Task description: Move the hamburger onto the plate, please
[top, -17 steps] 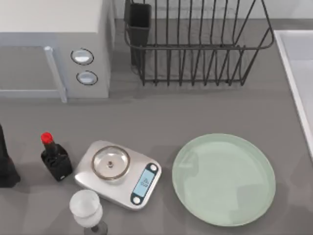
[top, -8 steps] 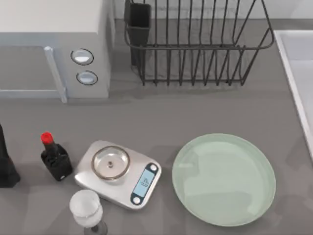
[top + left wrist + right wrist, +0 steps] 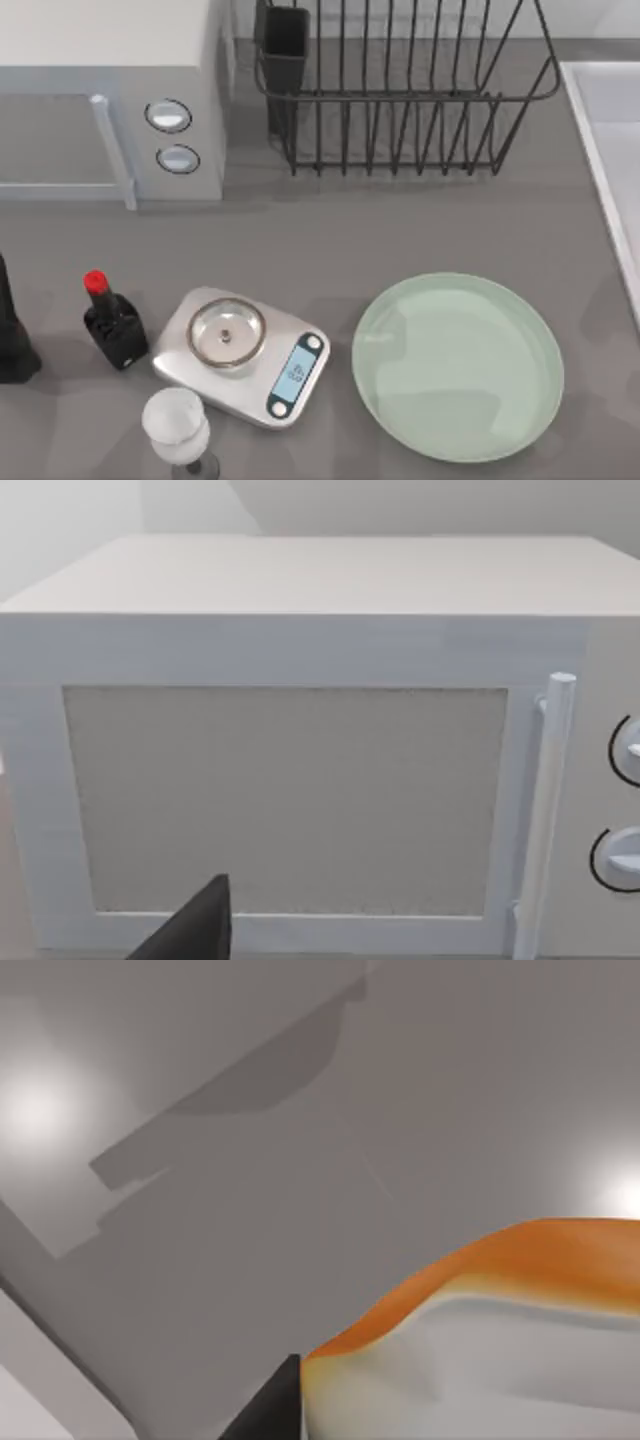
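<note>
The pale green plate (image 3: 457, 366) is seen lying flat on the grey surface (image 3: 400, 240) at the near right, just right of the silver scale (image 3: 241, 355). In the right wrist view the hamburger (image 3: 500, 1330) is seen very close to the camera, above the grey surface, with a dark tip of the right claw (image 3: 275, 1410) beside it; whether it is gripped cannot be told. In the left wrist view a dark finger of the left claw (image 3: 195, 930) is seen before the white microwave (image 3: 300, 740), at the far left; its opening cannot be told.
</note>
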You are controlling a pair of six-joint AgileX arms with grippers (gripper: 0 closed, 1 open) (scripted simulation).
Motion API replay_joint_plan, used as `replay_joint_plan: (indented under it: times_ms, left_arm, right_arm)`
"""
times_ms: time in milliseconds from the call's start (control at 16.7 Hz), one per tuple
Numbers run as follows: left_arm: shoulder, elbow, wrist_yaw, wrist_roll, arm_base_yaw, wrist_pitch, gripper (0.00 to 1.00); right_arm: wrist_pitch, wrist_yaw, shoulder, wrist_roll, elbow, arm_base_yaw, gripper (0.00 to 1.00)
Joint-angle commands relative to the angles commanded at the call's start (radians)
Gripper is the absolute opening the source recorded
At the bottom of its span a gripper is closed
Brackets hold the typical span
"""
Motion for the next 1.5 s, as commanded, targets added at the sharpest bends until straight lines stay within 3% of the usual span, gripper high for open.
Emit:
replay_joint_plan:
  times_ms: [300,720,960,1200,1500]
  left_arm:
    - [0.000,0.000,0.000,0.000,0.000,0.000,1.00]
    - [0.000,0.000,0.000,0.000,0.000,0.000,1.00]
    - [0.000,0.000,0.000,0.000,0.000,0.000,1.00]
    - [0.000,0.000,0.000,0.000,0.000,0.000,1.00]
    - [0.000,0.000,0.000,0.000,0.000,0.000,1.00]
  right_arm:
    - [-0.006,0.003,0.128,-0.268,0.112,0.141,0.00]
    - [0.001,0.003,0.381,-0.953,0.320,0.435,0.00]
    - [0.024,0.005,0.494,-1.267,0.422,0.587,0.00]
    - [0.048,0.008,0.553,-1.436,0.484,0.682,0.00]
    - [0.051,0.009,0.561,-1.456,0.492,0.695,0.00]
